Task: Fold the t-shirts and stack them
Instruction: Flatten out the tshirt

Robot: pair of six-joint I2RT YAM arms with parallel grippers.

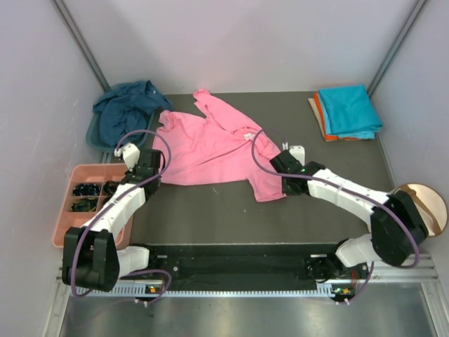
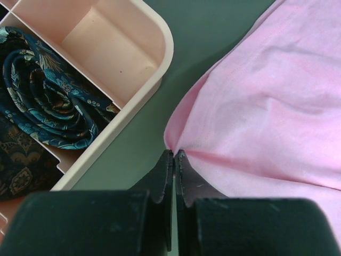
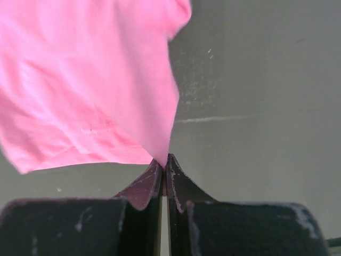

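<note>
The bright pink t-shirt (image 1: 210,144) lies spread and rumpled on the dark table's middle. My left gripper (image 1: 156,165) is shut on its left edge, which shows pinched in the left wrist view (image 2: 174,153); pink cloth (image 2: 266,106) spreads to the right. My right gripper (image 1: 279,168) is shut on the shirt's right corner (image 3: 164,160), with cloth (image 3: 85,80) hanging to the left. The navy t-shirt (image 1: 126,109) is crumpled at the back left. The turquoise t-shirt (image 1: 349,110) lies folded on the orange one (image 1: 321,116) at the back right.
A salmon-pink compartment tray (image 1: 66,228) with dark patterned rolled cloth (image 2: 42,101) stands at the left, close to my left gripper. A teal basin (image 1: 92,133) sits under the navy shirt. A round tan disc (image 1: 431,203) lies at the right edge.
</note>
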